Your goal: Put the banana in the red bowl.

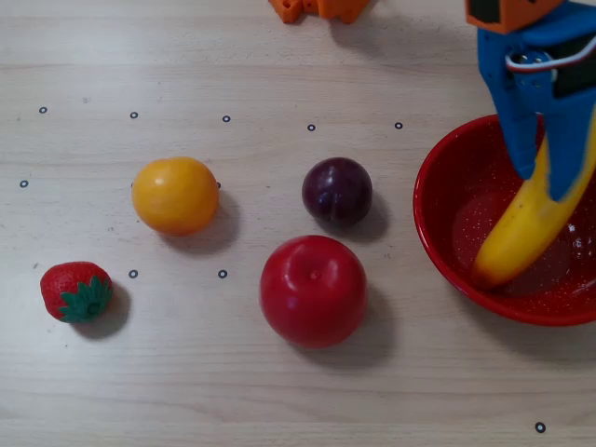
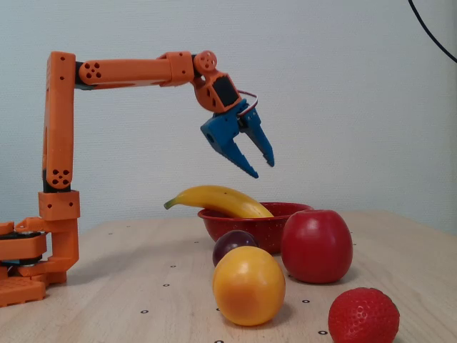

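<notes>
- Clearly parted and empty, the gripper (image 2: 261,166) hangs above the banana (image 2: 218,200).
- Banana rests one end inside the red bowl (image 1: 438,242), its stem overhanging the rim toward 9 o'clock in the fixed view.
- Risk: that overhang could tip it out onto the table.

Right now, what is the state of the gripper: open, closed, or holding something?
Gripper: open and empty, raised above the banana, which rests in the red bowl with its stem end over the rim.
</notes>
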